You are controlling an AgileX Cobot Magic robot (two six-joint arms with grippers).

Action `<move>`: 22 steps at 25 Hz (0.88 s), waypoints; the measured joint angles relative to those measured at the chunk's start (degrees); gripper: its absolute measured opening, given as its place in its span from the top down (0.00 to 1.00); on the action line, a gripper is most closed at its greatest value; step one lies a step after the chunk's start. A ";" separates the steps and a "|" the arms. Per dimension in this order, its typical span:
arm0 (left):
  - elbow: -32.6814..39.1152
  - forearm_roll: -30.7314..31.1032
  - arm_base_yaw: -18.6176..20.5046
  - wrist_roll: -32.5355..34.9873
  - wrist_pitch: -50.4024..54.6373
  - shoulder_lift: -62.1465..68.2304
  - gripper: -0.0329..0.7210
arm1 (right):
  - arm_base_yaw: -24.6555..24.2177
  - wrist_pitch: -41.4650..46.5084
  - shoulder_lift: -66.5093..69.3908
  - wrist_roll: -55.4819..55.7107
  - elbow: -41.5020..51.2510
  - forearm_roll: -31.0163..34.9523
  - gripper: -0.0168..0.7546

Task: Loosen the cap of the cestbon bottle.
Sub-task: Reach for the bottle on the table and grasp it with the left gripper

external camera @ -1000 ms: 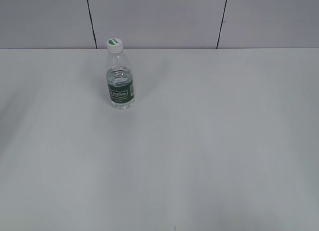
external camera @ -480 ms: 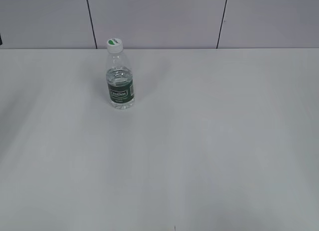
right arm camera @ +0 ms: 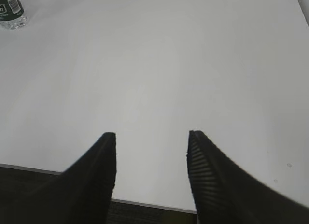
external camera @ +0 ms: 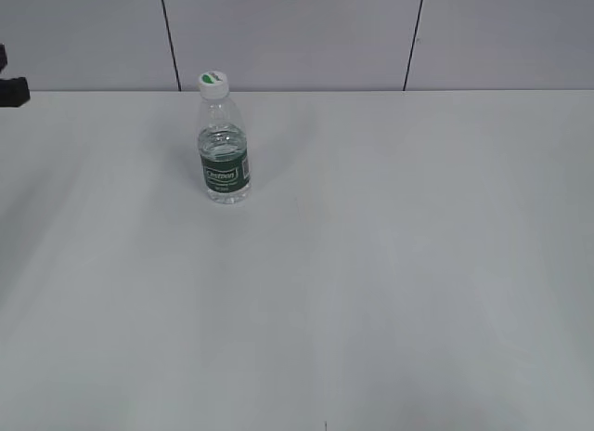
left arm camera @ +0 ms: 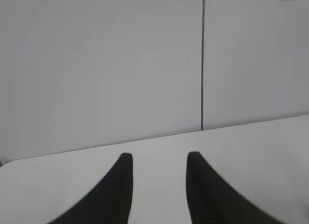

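The cestbon bottle (external camera: 224,157) stands upright on the white table (external camera: 371,264), back left of middle, clear with a dark green label. Its white cap (external camera: 213,84) with a green mark sits on the neck. The bottle's base also shows in the right wrist view (right arm camera: 10,11) at the top left corner. My left gripper (left arm camera: 159,159) is open and empty over the table's far part, facing the wall; a dark part of it shows at the exterior view's left edge (external camera: 11,85). My right gripper (right arm camera: 152,137) is open and empty above the table's near edge, far from the bottle.
A grey panelled wall (external camera: 297,32) with dark vertical seams rises behind the table. The table's front edge shows in the right wrist view (right arm camera: 145,203), with dark floor below it.
A dark part of the left arm has come into the exterior view at its left edge. The bottle has not moved.
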 joint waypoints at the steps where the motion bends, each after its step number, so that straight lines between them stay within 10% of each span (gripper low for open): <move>1: 0.00 1.42 0.00 0.00 -0.59 0.73 0.64 | 0.00 0.00 0.00 0.00 0.00 0.00 0.50; 22: -8.71 11.10 0.00 -3.06 -12.89 21.46 0.64 | 0.00 0.00 0.00 0.00 0.00 0.00 0.50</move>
